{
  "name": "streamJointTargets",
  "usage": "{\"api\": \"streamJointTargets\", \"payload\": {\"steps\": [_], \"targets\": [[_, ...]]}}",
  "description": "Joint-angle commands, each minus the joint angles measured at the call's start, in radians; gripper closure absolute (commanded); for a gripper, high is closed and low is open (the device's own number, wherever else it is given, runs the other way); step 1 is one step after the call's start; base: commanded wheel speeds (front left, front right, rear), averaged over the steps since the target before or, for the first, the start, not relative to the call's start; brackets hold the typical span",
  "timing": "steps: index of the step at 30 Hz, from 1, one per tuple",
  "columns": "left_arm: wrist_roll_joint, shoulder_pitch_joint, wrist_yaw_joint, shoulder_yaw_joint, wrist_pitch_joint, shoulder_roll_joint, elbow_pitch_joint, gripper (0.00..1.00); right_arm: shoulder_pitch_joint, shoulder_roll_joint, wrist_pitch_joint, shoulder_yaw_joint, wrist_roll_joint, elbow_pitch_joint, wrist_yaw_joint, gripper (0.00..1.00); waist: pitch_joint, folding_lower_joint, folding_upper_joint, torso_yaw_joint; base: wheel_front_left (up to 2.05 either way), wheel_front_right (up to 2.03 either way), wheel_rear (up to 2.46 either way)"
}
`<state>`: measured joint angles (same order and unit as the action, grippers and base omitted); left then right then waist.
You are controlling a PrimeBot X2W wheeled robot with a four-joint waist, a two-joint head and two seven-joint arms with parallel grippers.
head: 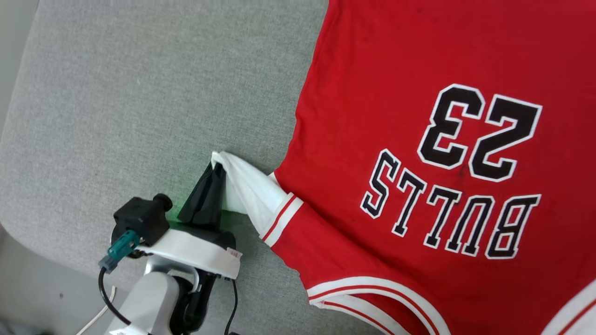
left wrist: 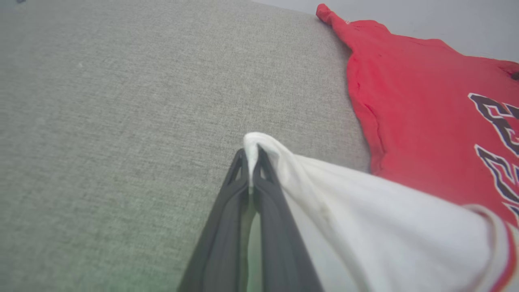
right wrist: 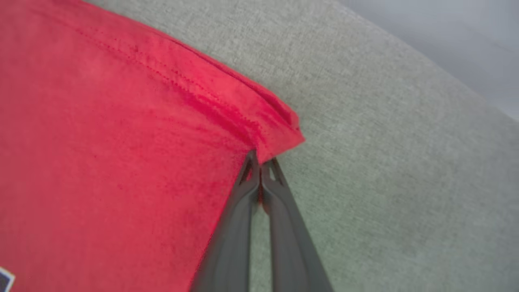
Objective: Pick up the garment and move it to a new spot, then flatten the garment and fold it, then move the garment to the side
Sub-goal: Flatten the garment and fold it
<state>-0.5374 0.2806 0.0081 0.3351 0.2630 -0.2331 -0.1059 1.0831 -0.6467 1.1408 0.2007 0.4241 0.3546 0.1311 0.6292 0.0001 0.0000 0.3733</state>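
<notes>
Two grippers pinch the garment (head: 396, 116), spread print-up on grey upholstery (head: 139, 93): nearest, the left gripper (head: 215, 173) clamps the tip of the white sleeve (head: 247, 190); farther off, the right gripper (right wrist: 259, 162) grips a red hem corner (right wrist: 284, 129), seemingly to pull the stripe-trimmed "BULLS 23" shirt flat.

Red garment (head: 372, 93), white sleeve (head: 247, 190), grey surface (head: 139, 93)

Left gripper (left wrist: 251, 161) and right gripper (right wrist: 260, 163), fingers (left wrist: 227, 227) tight together, each on a pinch of garment (head: 419, 70).
</notes>
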Motion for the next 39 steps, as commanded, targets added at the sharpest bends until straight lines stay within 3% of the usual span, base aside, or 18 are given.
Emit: {"api": "streamJointTargets", "payload": {"steps": [1, 11, 22, 32, 39], "targets": [[0.011, -0.021, -0.006, -0.014, 0.002, 0.003, -0.008, 1.00, -0.019, 0.005, -0.035, 0.005, 0.016, 0.002, -0.001, 1.00, -0.046, -0.0001, 0.0000, -0.025, 0.00, 0.00, 0.00], [0.016, -0.131, 0.017, -0.069, 0.002, -0.029, -0.019, 1.00, -0.202, -0.070, -0.188, 0.081, 0.161, -0.080, -0.001, 1.00, -0.240, -0.0001, 0.0000, -0.119, 0.00, 0.00, 0.00], [-0.009, -0.268, 0.061, -0.106, -0.014, -0.072, 0.003, 1.00, -0.681, -0.206, -0.288, 0.037, 0.292, -0.237, -0.001, 1.00, -0.404, -0.0001, 0.0000, -0.207, 0.00, 0.00, 0.00], [-0.023, -0.329, 0.081, -0.121, -0.031, -0.097, 0.032, 1.00, -1.138, -0.179, -0.311, -0.019, 0.342, -0.254, -0.001, 1.00, -0.461, -0.0001, 0.0000, -0.247, 0.00, 0.00, 0.00], [-0.028, -0.334, 0.088, -0.123, -0.036, -0.105, 0.039, 1.00, -1.285, -0.101, -0.331, -0.054, 0.343, -0.246, -0.001, 0.99, -0.466, -0.0001, 0.0000, -0.256, 0.00, 0.00, 0.00]]}}
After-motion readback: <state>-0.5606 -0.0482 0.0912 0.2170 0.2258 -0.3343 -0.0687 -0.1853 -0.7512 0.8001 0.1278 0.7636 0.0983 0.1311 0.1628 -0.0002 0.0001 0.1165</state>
